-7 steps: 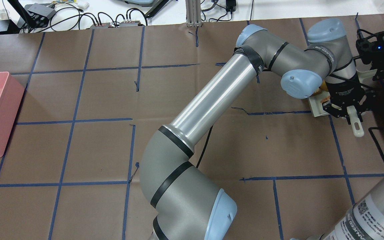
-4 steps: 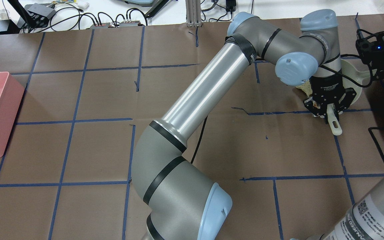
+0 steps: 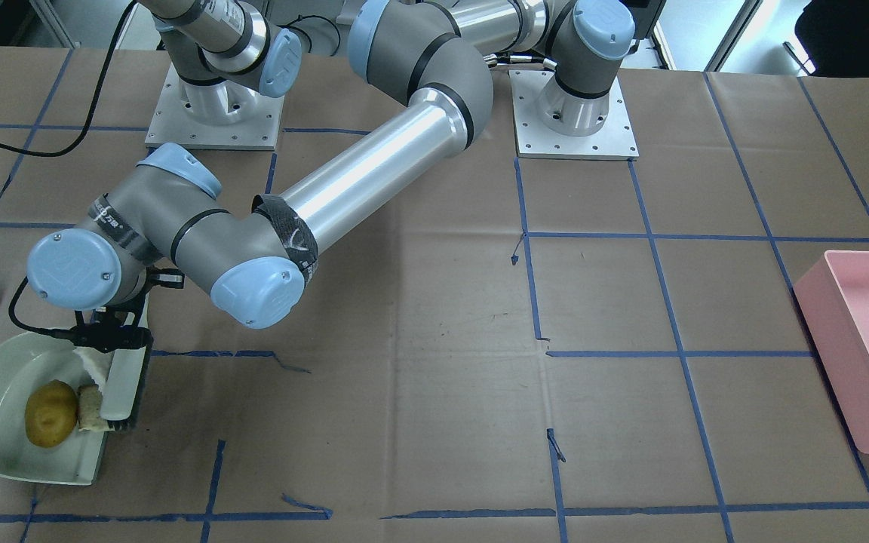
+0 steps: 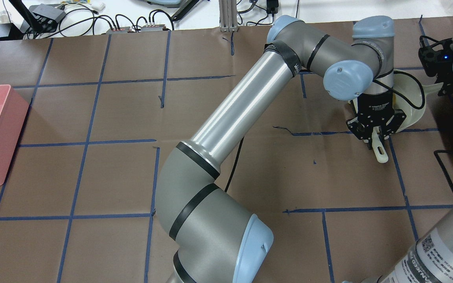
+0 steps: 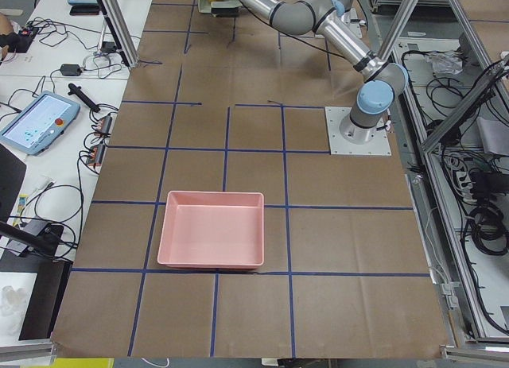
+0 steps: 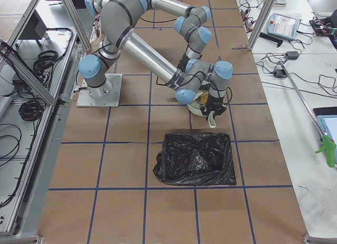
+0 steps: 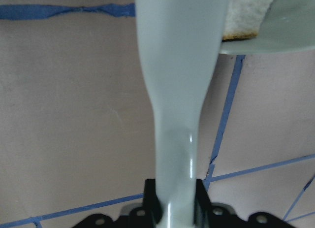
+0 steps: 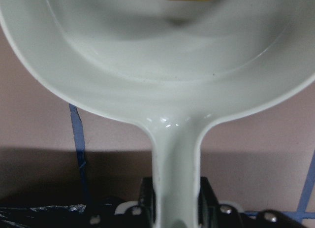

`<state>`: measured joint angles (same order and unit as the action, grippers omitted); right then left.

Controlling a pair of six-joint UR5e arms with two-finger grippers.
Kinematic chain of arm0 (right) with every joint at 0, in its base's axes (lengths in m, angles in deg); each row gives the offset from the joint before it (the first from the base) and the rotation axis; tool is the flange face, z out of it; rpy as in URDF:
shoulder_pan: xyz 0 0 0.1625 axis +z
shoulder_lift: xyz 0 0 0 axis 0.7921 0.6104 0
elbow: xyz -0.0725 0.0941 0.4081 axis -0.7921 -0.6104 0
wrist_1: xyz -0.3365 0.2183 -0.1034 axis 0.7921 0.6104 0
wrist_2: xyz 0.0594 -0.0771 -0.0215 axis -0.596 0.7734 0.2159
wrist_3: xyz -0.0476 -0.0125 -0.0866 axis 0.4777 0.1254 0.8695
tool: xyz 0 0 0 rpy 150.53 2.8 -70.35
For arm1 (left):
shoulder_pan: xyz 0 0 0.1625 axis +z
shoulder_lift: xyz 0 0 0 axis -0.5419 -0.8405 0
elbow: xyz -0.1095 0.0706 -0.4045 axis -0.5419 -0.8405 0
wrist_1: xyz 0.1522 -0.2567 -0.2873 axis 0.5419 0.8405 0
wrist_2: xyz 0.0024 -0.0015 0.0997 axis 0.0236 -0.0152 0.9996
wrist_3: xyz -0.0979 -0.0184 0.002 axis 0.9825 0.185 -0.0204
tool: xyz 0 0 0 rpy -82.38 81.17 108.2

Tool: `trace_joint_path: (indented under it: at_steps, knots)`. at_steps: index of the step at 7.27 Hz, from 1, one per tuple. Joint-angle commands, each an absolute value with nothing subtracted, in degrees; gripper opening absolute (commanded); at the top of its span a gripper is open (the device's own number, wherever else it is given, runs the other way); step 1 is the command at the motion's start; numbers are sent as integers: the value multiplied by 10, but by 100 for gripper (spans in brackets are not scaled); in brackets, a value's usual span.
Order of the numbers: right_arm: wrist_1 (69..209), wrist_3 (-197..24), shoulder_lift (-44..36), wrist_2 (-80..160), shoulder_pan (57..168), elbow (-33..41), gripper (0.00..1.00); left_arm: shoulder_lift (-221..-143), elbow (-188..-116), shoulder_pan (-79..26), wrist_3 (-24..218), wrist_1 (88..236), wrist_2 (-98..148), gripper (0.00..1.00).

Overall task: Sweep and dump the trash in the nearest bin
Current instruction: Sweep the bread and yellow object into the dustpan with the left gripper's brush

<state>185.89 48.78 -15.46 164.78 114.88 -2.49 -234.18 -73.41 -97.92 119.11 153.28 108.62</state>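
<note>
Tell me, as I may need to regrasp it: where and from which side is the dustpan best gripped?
Grip the dustpan by its narrow handle, coming from the rear, opposite the open lip. The bowl looks too wide for two fingers; the handle necks down to a straight stem, where the right gripper clamps it. Keep it level: the potato and bread lie inside.

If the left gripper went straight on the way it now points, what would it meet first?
Probably the paper-covered table: the left gripper, jaws shut on the brush handle, points down at it, beside the dustpan. Depth is unclear.
</note>
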Motion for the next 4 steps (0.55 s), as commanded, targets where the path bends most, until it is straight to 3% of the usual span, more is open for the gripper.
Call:
trace_joint_path:
  at_steps: [1,4]
  knots:
    - [1858,490,-155,1645,1149,-25,0,-2343,-734,-979,1213,1539,1170,1]
    - [1858,490,-155,1635,1148,-26,0,-2339,-735,-979,1265,1547,1174,1]
